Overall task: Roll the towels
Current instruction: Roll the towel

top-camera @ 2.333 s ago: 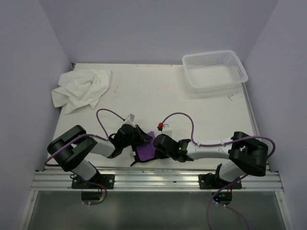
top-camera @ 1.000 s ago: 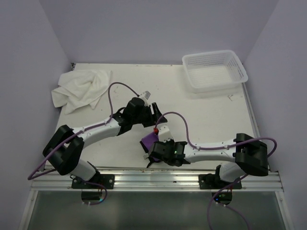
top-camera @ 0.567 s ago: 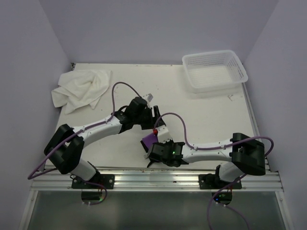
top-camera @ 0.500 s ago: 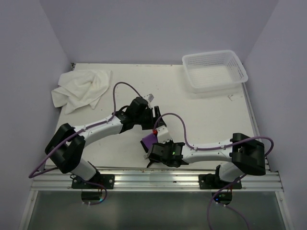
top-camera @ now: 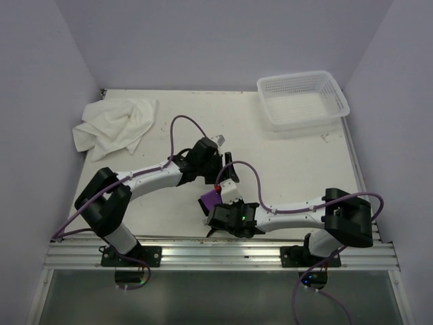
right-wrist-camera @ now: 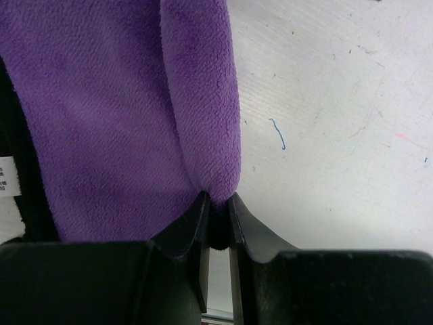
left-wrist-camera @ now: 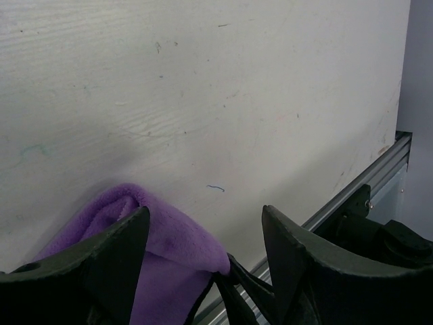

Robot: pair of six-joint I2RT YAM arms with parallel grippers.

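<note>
The purple towel, partly rolled at lower centre of the bench, is pinched at its fold by the right gripper. The left gripper hovers wide open and empty just above. The white towel, crumpled at upper left, appears not yet rolled.

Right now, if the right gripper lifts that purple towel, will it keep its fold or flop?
It probably flops: the purple towel looks like soft fleece, and its fold is rounded, not creased. It is likely light, since the right gripper pinches only the fold's end. The fuzzy nap suggests little slipping.
</note>
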